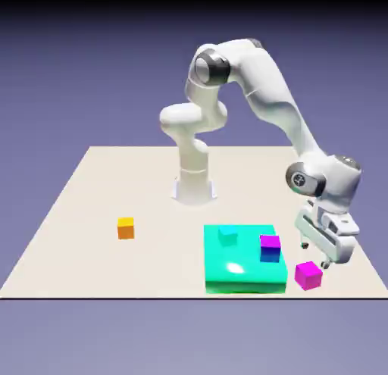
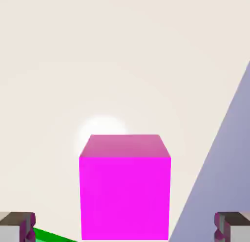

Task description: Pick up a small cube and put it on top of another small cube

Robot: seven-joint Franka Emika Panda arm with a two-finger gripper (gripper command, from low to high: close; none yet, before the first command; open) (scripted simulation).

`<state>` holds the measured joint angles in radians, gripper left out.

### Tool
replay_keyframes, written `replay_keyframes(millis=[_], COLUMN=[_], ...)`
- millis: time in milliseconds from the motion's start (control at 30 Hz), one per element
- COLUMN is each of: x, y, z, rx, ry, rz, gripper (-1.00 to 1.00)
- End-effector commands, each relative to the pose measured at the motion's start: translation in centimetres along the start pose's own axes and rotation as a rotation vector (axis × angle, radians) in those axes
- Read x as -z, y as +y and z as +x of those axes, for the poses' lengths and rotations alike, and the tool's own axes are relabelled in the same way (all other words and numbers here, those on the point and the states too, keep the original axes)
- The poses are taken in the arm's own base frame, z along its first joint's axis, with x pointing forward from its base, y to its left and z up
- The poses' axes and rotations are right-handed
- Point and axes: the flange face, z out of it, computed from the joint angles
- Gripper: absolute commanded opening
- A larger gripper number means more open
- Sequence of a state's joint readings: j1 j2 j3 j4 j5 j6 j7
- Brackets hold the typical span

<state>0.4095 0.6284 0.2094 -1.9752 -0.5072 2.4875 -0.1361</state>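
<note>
- Target cube, blue-sided with a magenta top (image 1: 270, 248), sits on the teal slab (image 1: 244, 273), left of the plain magenta cube (image 1: 308, 275) on the table (image 1: 91, 192).
- Pincer (image 1: 315, 257) hangs just above that magenta cube, fingers (image 2: 17, 225) spread to either side, not touching.
- Cube's base is just inside the hand view; contact height is unclear.

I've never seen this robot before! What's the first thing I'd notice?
Probably the big white robot arm bending down over the table, with its open gripper hanging just above a bright magenta cube near the table's front edge. Next to it lies a shiny teal slab holding a small teal cube and a blue-sided cube with a magenta top.
</note>
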Motion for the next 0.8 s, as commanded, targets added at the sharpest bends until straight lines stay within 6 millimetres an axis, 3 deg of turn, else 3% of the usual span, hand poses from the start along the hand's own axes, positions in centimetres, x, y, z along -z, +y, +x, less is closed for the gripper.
replay_keyframes(millis=[0, 33, 67, 200, 367, 533, 600, 733, 767], x=[-1.7, -1.7, -1.7, 5.3, 11.0, 16.5, 17.0, 10.1, 10.1], y=[-0.1, -0.1, -0.1, 0.2, 4.7, 7.5, 7.7, 6.7, 6.7], z=[0.0, 0.0, 0.0, -0.3, -5.7, -11.7, -12.3, -12.3, -12.3], rx=[0.001, 0.001, 0.001, -0.004, -0.422, -0.827, -0.865, -0.865, -0.865], ry=[0.000, 0.000, 0.000, -0.001, -0.058, -0.109, -0.113, -0.113, -0.113], rz=[0.000, 0.000, 0.000, 0.000, 0.040, 0.105, 0.113, 0.113, 0.113], gripper=[0.00, -1.00, -1.00, -1.00, -1.00, -1.00, -1.00, -1.00, 1.00])
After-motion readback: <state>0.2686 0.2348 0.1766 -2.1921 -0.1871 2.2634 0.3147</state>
